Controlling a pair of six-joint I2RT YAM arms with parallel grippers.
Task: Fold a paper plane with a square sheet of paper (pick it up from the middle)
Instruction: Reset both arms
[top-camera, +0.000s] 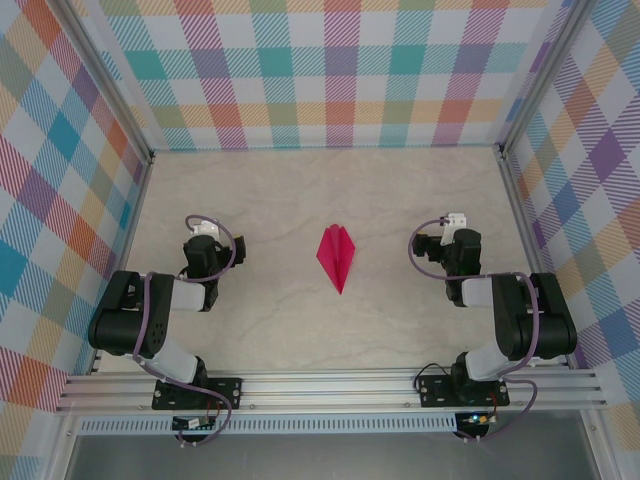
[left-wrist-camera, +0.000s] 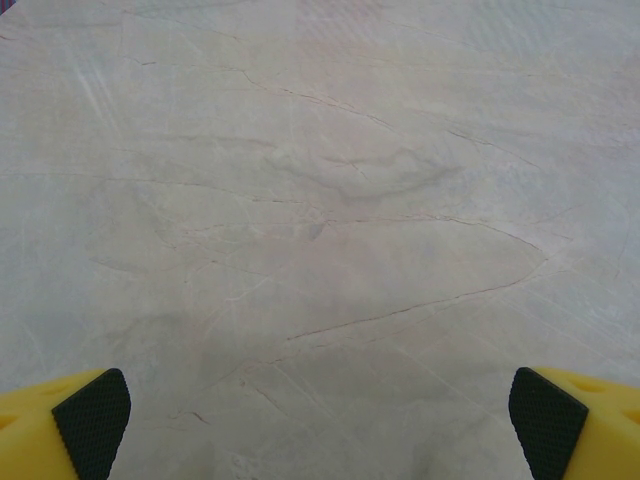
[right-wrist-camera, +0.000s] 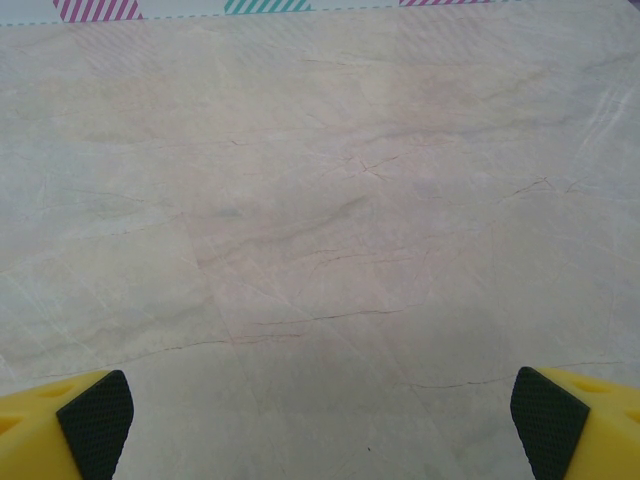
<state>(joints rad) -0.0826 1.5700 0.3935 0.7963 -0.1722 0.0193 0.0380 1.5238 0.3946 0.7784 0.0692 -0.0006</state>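
Observation:
The magenta-pink sheet of paper lies folded as a narrow pointed paper plane with a centre crease, flat on the middle of the table, its tip toward the near edge. My left gripper rests well to its left and my right gripper well to its right, both apart from it. In the left wrist view the left gripper stands open, its black pads far apart over bare table. The right gripper is likewise open, pads wide, nothing between them.
The marble-patterned table is boxed in by plaid walls at the back and both sides. An aluminium rail carrying the arm bases runs along the near edge.

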